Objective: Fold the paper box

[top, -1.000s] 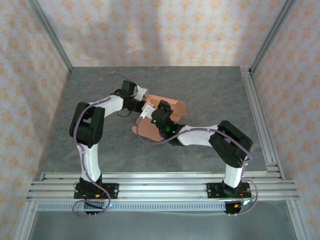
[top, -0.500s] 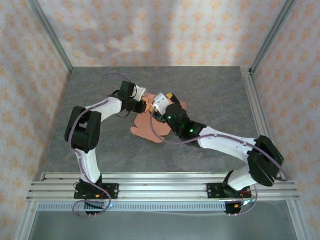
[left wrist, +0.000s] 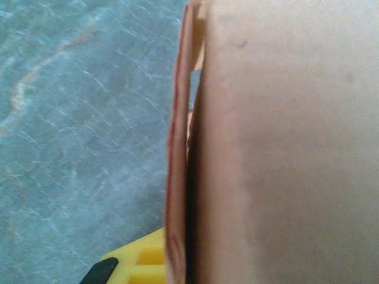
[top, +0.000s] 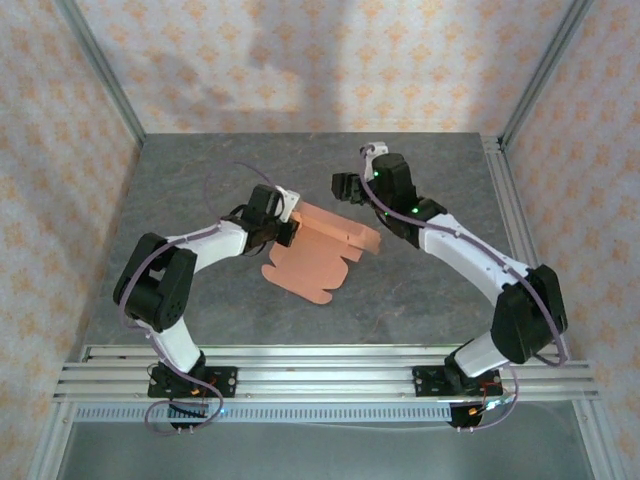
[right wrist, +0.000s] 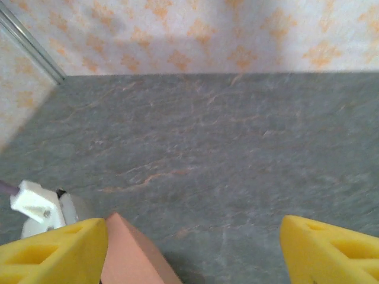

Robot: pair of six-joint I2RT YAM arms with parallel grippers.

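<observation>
Top external view: one salmon-orange paper box (top: 322, 258), a partly folded sheet, lies mid-table on the grey table (top: 200, 180) between two arms. The left gripper (top: 292, 228) pinches the box's far left edge. The right gripper (top: 347, 186) hangs just beyond the box's far side, apart from it, jaws spread.

Left wrist view: cardboard covers the right half. One yellow finger pad (left wrist: 139, 263) shows beside it at the bottom.

Right wrist view: two yellow fingers (right wrist: 53, 251) stand wide apart above bare table, with one box corner just beside the left-hand one.
</observation>
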